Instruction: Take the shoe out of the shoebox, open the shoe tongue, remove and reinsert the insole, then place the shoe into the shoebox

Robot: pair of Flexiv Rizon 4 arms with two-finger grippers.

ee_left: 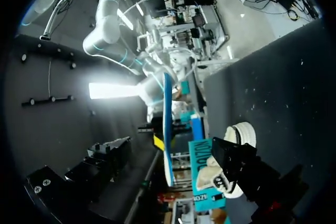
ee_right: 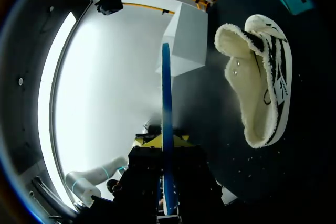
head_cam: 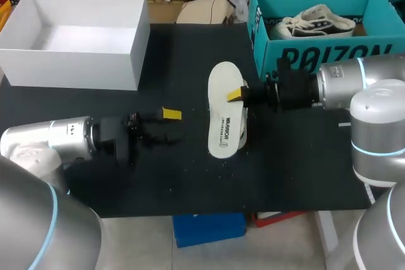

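As I'm reading the head view from the left: white box point(head_cam: 76, 61) is sitting well behind the left claw point(head_cam: 172, 124), off to its outer side. Left claw is hanging well above the black table point(head_cam: 158, 181), fingers spread wide apart. Insole point(head_cam: 224, 109) is hanging just ahead of that claw, printed white face up, with a gap between the two.

Right claw point(head_cam: 235, 96) is pinching the insole by its long edge, about mid-length. Right wrist view is showing the insole edge-on, as a thin blue strip running out ahead between both yellow tips.

Shoe point(ee_right: 260, 77) is lying on the table below the right claw and under the held insole, fleece lining showing. Head view is mostly hiding it behind the insole. Teal shoebox point(head_cam: 310, 52) is standing just beside the right claw's wrist, with a second shoe point(head_cam: 313, 22) lying inside it.
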